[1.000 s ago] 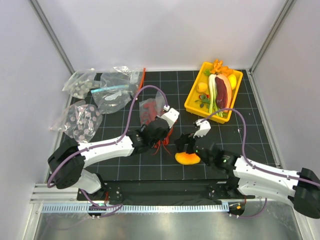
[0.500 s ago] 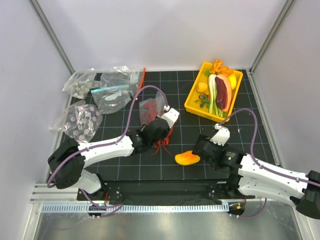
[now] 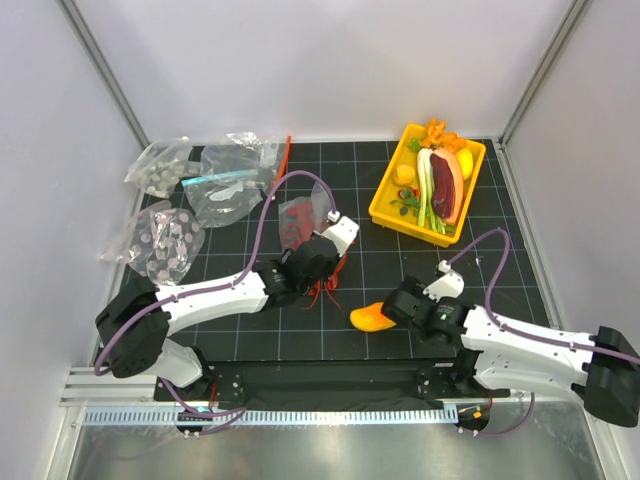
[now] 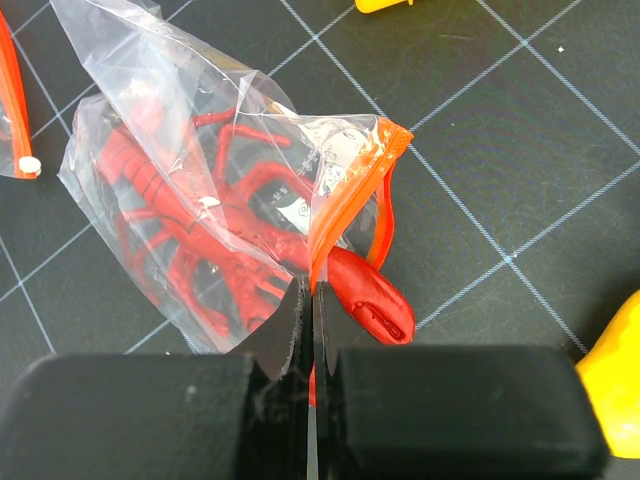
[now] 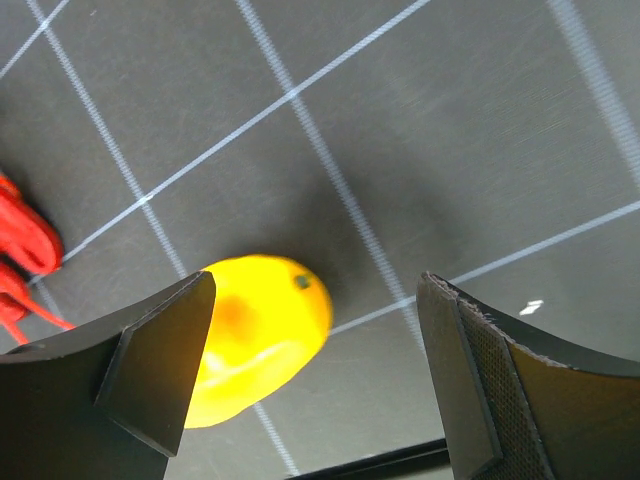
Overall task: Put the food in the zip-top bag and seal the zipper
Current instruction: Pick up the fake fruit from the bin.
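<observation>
A black gridded mat [image 3: 500,260] lies between white walls, with clear bags of grey discs [image 3: 160,240] at its far left. Left of centre, the left gripper [image 4: 310,300] stays pinched shut on the red-orange zipper strip [image 4: 350,180] of the crinkly clear zip-top bag [image 4: 150,150]. The glossy red toy lobster [image 4: 230,240] is inside, one claw poking out. At centre lies a rounded yellow-orange toy fruit [image 3: 372,318]. Over the last second the right gripper [image 5: 315,300] has dropped low beside it, jaws spread wide and holding nothing, probably ready to pick it up.
</observation>
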Controlling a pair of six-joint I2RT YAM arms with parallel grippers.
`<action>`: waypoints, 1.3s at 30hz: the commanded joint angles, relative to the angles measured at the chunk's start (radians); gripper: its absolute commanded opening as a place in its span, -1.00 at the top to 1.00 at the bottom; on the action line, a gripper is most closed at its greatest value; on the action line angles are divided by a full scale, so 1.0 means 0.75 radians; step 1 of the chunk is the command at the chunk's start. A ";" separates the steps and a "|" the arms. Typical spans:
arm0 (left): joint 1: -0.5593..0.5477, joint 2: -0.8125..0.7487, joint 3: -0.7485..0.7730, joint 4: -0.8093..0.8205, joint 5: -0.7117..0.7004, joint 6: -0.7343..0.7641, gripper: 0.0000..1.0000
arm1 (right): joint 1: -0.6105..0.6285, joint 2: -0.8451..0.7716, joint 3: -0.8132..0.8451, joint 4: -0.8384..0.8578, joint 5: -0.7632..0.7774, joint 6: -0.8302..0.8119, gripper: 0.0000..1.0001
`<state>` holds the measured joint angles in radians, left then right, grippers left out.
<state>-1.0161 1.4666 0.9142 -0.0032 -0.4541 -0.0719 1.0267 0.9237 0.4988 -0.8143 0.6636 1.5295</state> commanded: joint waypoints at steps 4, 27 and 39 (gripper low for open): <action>0.001 -0.045 0.035 0.017 0.008 -0.010 1.00 | 0.112 0.081 0.026 0.149 0.074 0.333 -0.77; 0.003 -0.068 0.025 0.015 0.023 -0.015 1.00 | 0.306 0.335 0.059 0.126 0.422 0.857 0.07; 0.003 0.030 0.241 -0.255 -0.004 -0.133 1.00 | 0.308 0.206 0.057 0.809 0.627 -0.564 0.78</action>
<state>-1.0161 1.4681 0.9932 -0.1246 -0.4450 -0.1059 1.2503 1.1206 0.5419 -0.4389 1.0298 1.4475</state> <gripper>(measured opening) 0.012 0.682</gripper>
